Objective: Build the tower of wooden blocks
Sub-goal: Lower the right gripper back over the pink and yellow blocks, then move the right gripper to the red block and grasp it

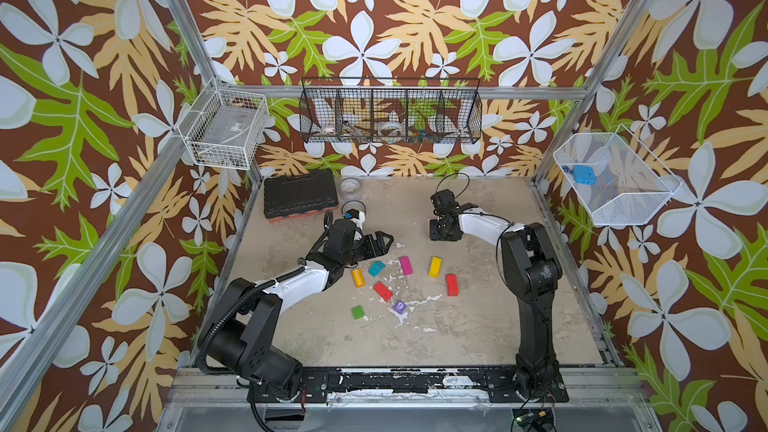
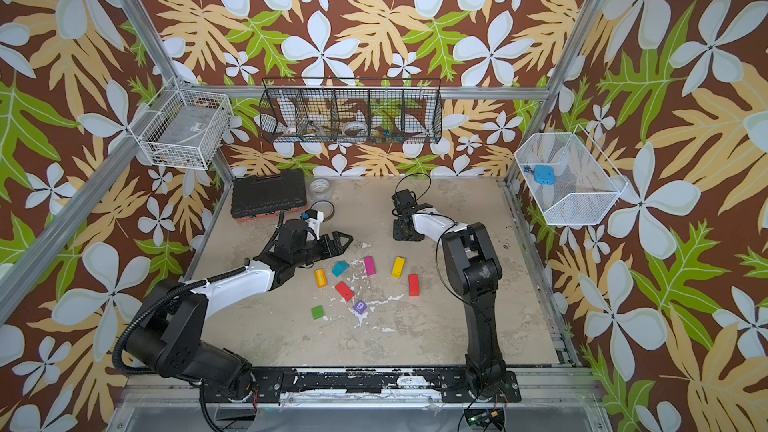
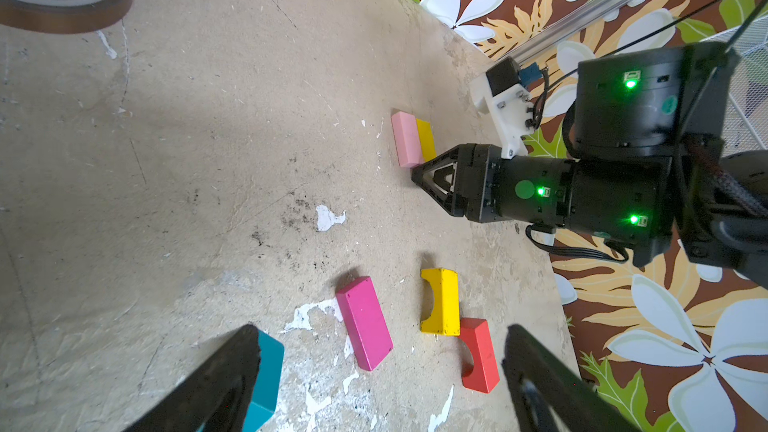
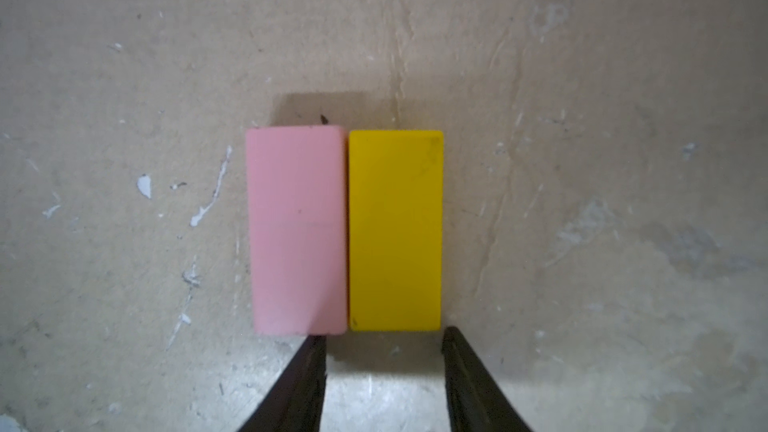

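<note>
- In both top views I see eight loose wood blocks lying flat mid-table on the worn beige tabletop point(image 1: 478, 326). They are an orange block point(image 1: 358, 278), a teal roof-shaped block point(image 1: 377, 268), a magenta brick point(image 1: 406, 265), a yellow arch block point(image 1: 435, 267), a red arch block point(image 1: 451, 285), a red brick point(image 1: 382, 290), a purple cube marked 9 point(image 1: 399, 306) and a green block point(image 1: 357, 312).
- The left gripper point(image 1: 380, 243) hangs wide open and empty just behind the teal roof-shaped block.
- The right gripper point(image 1: 444, 229) points down at the table farther back, apart from the loose blocks. Its body hides whatever lies under it.
- In the back left corner stand a large black plastic toolbox point(image 1: 300, 198), a clear round jar point(image 1: 351, 187) and a brown tape roll point(image 2: 322, 207), all well apart from the blocks.
- In the left wrist view, a pale pink brick point(image 3: 405, 139) and a yellow brick point(image 3: 426, 139) lie flat, touching along their long sides. The right gripper's tip sits at one end of the pair.
- Nearer the camera lie the magenta brick, then the yellow arch block just beside the red arch block. One of my left fingers point(image 3: 224, 384) covers part of the teal roof-shaped block.
- In the right wrist view, the pink and yellow pair fills the middle with its ends level.
- The right fingers point(image 4: 307, 384) stand partly parted, with only bare table between them. Their tips are at the bricks' near ends, and I cannot tell whether they touch.
</note>
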You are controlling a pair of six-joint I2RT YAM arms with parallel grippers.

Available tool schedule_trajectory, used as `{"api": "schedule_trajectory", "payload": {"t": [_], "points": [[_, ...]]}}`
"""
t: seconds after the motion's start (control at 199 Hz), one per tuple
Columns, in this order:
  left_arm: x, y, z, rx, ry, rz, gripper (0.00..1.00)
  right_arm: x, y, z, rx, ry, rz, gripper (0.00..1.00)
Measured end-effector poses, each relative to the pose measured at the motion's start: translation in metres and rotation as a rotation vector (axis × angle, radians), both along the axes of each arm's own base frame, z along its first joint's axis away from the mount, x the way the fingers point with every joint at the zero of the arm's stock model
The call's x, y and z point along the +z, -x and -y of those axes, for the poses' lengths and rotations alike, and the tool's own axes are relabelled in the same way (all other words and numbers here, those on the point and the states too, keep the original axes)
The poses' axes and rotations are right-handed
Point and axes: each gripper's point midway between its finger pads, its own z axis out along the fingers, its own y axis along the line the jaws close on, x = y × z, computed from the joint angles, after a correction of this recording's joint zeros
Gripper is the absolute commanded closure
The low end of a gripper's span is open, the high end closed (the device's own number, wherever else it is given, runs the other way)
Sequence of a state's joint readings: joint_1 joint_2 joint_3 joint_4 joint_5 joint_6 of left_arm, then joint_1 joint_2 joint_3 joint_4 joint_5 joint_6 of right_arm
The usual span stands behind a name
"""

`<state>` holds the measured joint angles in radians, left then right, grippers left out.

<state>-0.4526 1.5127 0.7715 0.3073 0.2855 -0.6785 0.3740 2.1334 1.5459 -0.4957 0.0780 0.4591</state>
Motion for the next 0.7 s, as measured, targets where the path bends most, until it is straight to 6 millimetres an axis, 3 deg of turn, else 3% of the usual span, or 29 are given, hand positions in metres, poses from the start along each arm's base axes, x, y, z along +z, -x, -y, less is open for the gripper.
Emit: {"api": "schedule_trajectory", "payload": {"t": [0.115,0.306,0.432,0.542,0.698], "points": [[0.000,0.000,0.000,0.000,0.000,0.001,0.08,0.014,0.009,0.002,0.000,-0.001,0.002,0.38],[0.009,0.002,-0.010,0.037,-0.020,0.029,0.08,0.065,0.018,0.005,-0.002,-0.030,0.089,0.27],[0.027,0.008,-0.027,0.100,-0.041,0.100,0.07,0.089,0.043,0.017,-0.017,-0.034,0.132,0.27],[0.045,0.017,-0.048,0.177,-0.043,0.173,0.07,0.093,0.078,0.029,-0.031,-0.049,0.131,0.28],[0.060,0.035,-0.072,0.263,-0.018,0.258,0.07,0.083,0.123,0.038,-0.023,-0.078,0.117,0.28]]}}
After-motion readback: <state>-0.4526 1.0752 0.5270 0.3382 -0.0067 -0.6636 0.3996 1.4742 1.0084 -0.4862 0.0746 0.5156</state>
